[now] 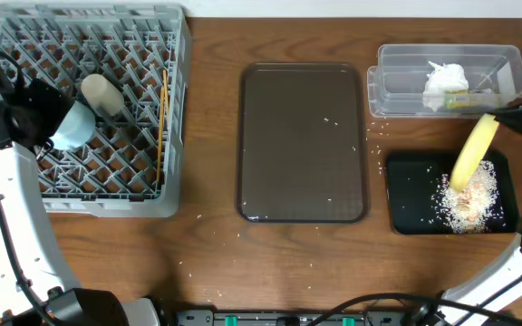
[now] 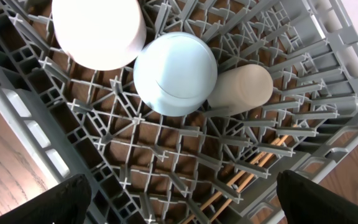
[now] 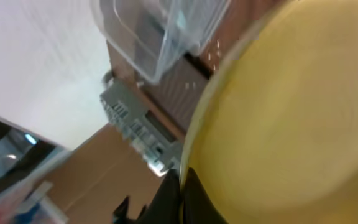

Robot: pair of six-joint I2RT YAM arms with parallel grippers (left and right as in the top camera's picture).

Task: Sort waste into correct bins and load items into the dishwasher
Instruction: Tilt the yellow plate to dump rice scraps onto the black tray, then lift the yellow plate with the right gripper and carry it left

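Note:
The grey dishwasher rack [image 1: 25,195] stands at the left. In it lie the light blue bowl [image 1: 71,127], upside down, the small white cup [image 1: 102,95] on its side and the wooden chopsticks [image 1: 161,127]. My left gripper [image 2: 185,211] hangs open over the rack [image 2: 135,118], near the bowl [image 2: 176,71], the cup [image 2: 241,90] and the chopsticks [image 2: 241,180], holding nothing. At the right, my right gripper [image 1: 515,116] is shut on the rim of the pale yellow plate [image 1: 474,149], tilted steeply over the black tray [image 1: 406,190], where rice scraps [image 1: 469,199] lie. The plate [image 3: 291,112] fills the right wrist view, its edge pinched by the gripper [image 3: 182,186].
The clear tub [image 1: 397,63] at the back right holds the white tissue [image 1: 445,81] and the wrapper [image 1: 468,101]. A dark brown serving tray [image 1: 302,140] with a few rice grains lies mid-table. Stray grains dot the wood around it. A bright white round thing [image 2: 98,31] sits beside the bowl.

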